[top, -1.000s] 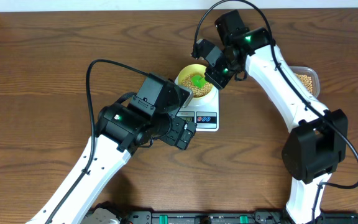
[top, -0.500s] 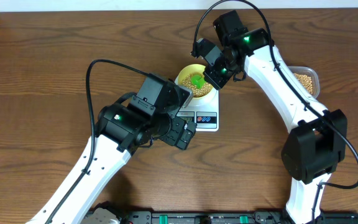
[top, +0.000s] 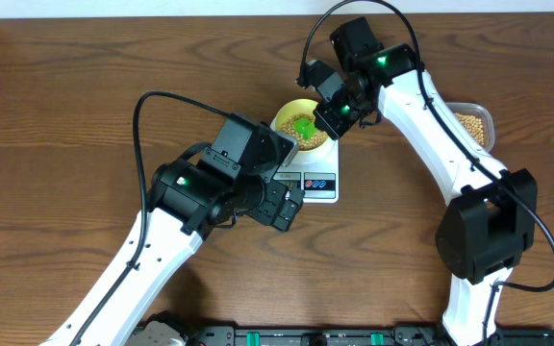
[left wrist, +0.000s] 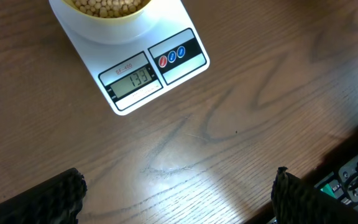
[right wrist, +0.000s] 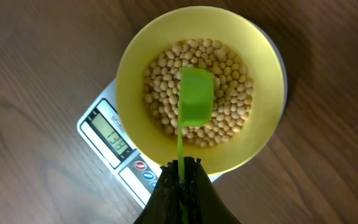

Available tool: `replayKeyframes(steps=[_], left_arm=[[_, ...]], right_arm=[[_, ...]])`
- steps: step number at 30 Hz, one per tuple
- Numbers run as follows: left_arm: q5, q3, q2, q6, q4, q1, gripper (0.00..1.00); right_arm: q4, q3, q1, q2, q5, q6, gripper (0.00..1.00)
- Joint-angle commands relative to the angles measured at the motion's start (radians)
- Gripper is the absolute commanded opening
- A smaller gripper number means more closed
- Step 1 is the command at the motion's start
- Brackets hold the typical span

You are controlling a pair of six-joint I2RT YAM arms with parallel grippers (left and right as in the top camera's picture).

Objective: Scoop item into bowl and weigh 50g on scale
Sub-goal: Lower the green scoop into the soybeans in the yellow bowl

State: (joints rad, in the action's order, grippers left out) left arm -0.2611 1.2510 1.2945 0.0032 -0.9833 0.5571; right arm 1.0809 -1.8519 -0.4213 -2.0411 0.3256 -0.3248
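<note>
Weighing step: right gripper pinches scoop over beans in bowl on scale, left gripper spread; next, check display against target.

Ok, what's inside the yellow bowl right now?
Tan beans cover the bottom of the bowl, and a green scoop, gripped by the right tool, hangs over their middle. The beans under the scoop are hidden, and so is the bowl's floor.
</note>
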Motion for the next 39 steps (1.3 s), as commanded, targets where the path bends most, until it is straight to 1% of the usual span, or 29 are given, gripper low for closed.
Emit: replayKeyframes(steps=[1, 14, 26, 30, 39], left_arm=[[-0.008, -0.002, -0.001, -0.001, 0.001, -0.004, 0.98], [-0.008, -0.002, -0.002, -0.001, 0.001, -0.004, 0.98], [-0.008, -0.002, -0.002, -0.001, 0.001, -0.004, 0.98], [-0.008, -0.002, -0.002, -0.001, 0.001, -0.004, 0.98], [-0.008, -0.002, -0.001, -0.001, 0.001, -0.004, 0.98]], right_arm=[[0.004, 0.008, -0.005, 0.026, 0.053, 0.044, 0.01], [0.0, 0.008, -0.003, 0.026, 0.055, 0.155, 0.01], [-0.017, 0.008, 0.036, 0.026, 0.056, 0.333, 0.01], [-0.017, 0.008, 0.043, 0.026, 0.077, 0.354, 0.01], [-0.018, 0.015, 0.04, 0.026, 0.077, 0.354, 0.01]])
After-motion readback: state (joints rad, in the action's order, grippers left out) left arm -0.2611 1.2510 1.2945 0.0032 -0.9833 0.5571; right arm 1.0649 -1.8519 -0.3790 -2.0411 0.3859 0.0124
